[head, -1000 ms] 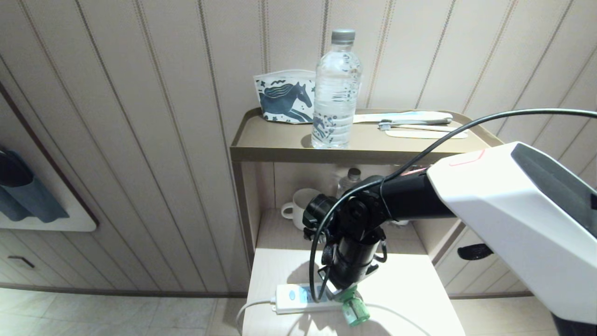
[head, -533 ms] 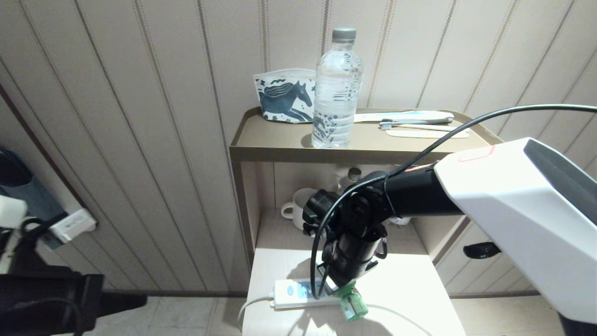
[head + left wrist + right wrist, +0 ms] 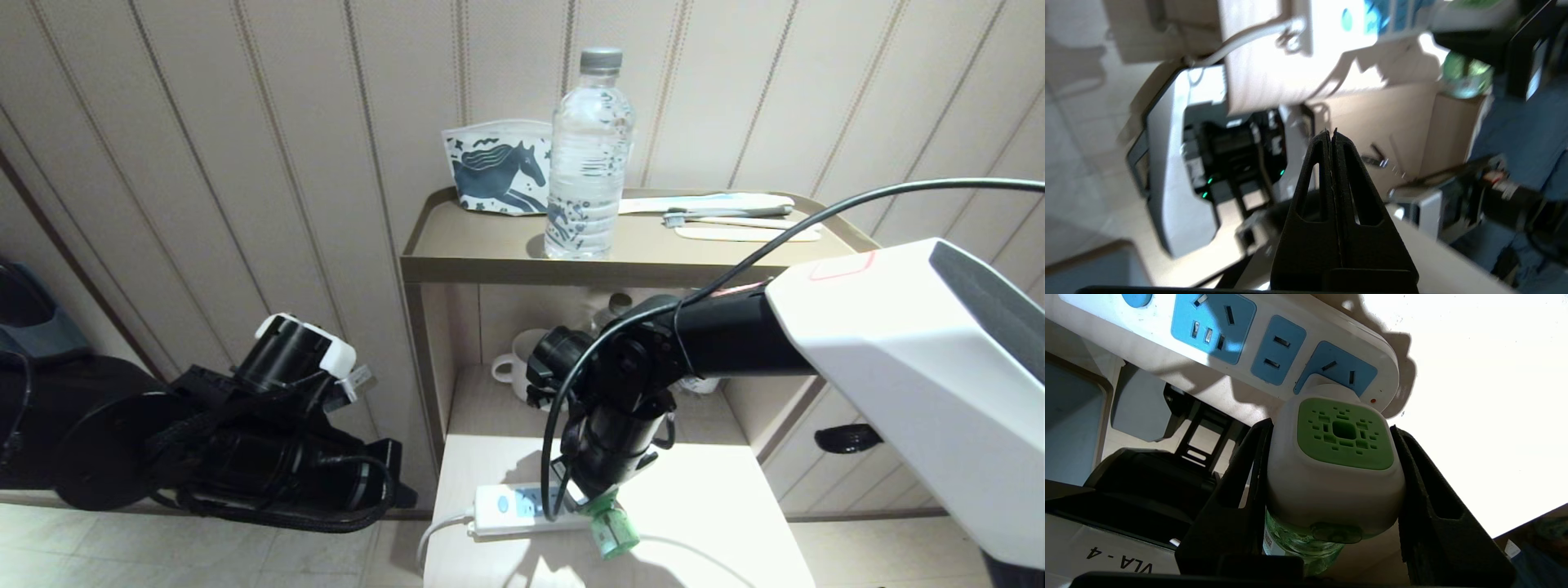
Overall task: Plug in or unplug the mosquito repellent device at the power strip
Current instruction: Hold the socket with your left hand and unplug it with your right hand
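1. The right wrist view alone shows the right gripper with its jaws pinching the white body of the mosquito repellent device from both sides, at the end panel of the power strip.
2. The same view shows three light-blue socket panels and one blue button on the strip.
3. The head view shows the strip lying on the lower counter, with the device's green bottle beside it.
4. The left wrist view alone shows the left gripper with its jaws pressed together, holding nothing.
5. The head view shows that left arm low, beside the counter.
6. Above, one shelf carries one water bottle and one horse-printed pouch; one mug stands below.
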